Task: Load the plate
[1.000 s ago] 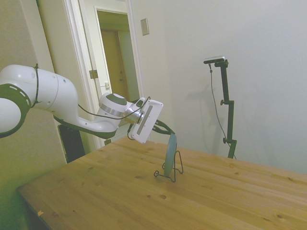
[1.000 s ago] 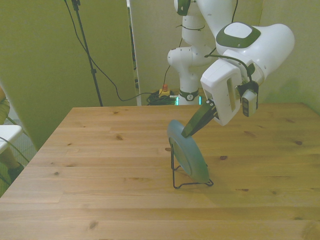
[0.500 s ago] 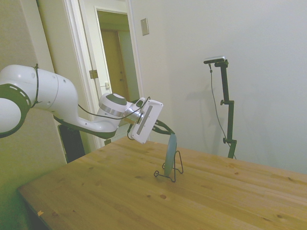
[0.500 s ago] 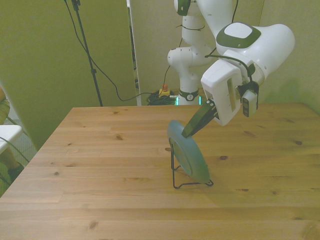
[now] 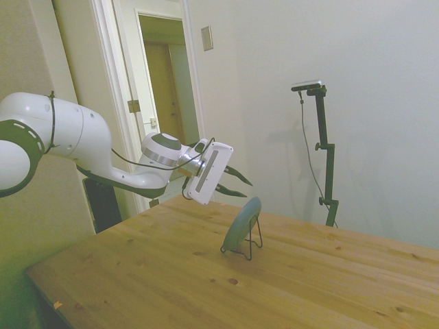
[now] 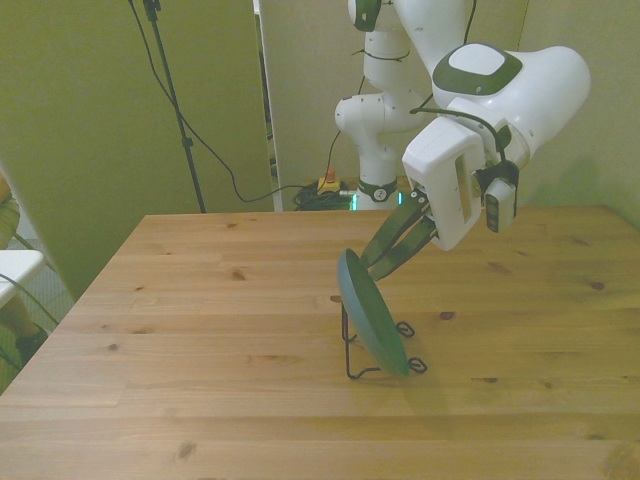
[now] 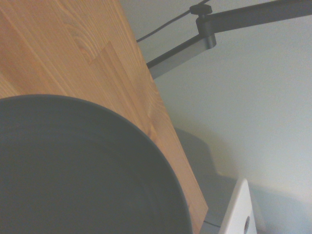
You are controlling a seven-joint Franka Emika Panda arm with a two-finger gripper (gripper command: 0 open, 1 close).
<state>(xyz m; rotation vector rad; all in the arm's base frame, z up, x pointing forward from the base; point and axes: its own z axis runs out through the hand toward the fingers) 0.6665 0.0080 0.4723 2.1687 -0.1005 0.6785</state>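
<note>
One dark green plate propped tilted in black wire stand mid wooden surface. Hand just above rim, fingers apart, gripping nothing. Open doorway behind.

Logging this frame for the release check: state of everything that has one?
Round dark green plate: tilted, leaning in the stand, not gripped.
Small black wire stand: upright on the table, holding the plate.
Gripper: open, fingers spread, above the plate and clear of it.
Wooden table: bears the stand.
</note>
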